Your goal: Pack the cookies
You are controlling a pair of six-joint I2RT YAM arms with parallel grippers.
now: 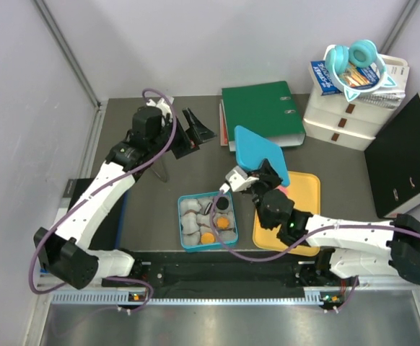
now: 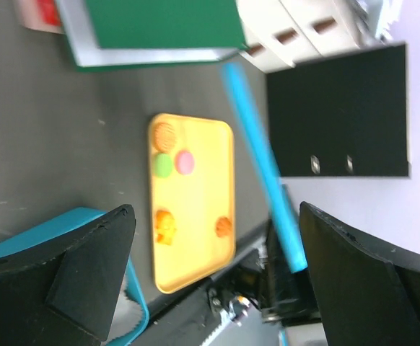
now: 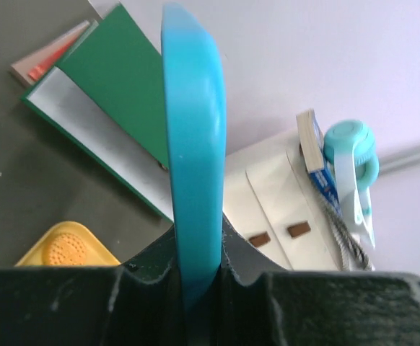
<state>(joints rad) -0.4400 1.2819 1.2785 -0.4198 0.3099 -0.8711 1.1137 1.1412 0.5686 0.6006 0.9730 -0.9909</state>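
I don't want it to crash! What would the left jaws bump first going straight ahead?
Probably the yellow tray; the blue lid hangs close beside that line, so I'm unsure.

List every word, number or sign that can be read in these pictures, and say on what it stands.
No text can be read in any view.
Blue book on the white drawers: white print, too small to read.
Red-and-white cover at the green binder's edge: blurred, unreadable.
Blue lid and yellow tray: no print seen.
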